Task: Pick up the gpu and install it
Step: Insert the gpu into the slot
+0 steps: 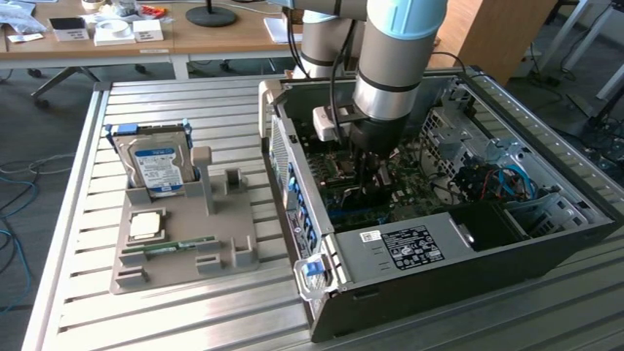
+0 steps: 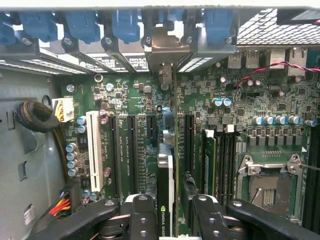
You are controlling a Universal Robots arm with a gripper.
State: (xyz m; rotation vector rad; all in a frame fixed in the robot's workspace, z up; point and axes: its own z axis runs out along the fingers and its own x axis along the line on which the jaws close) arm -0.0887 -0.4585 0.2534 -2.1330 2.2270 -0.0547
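The gpu [image 2: 165, 175] appears edge-on in the wrist view, a thin dark card with a green-lettered label near my wrist. It stands upright over the motherboard [image 2: 125, 95] among the long black expansion slots [image 2: 131, 145]. Its pale metal bracket [image 2: 167, 47] reaches the case's rear openings. My gripper [image 2: 172, 205] is shut on the card, one black finger [image 2: 142, 215] pressing on each face. In the exterior view my gripper [image 1: 370, 179] reaches straight down into the open computer case [image 1: 546, 241], just above the board.
Blue slot latches [image 2: 82, 25] line the rear wall of the case. RAM sticks [image 2: 210, 160] and the CPU socket [image 2: 267, 187] lie beside the card. Outside the case, a grey fixture tray [image 1: 229, 252] holds a hard drive [image 1: 156, 164], a chip [image 1: 146, 225] and a RAM stick [image 1: 180, 247].
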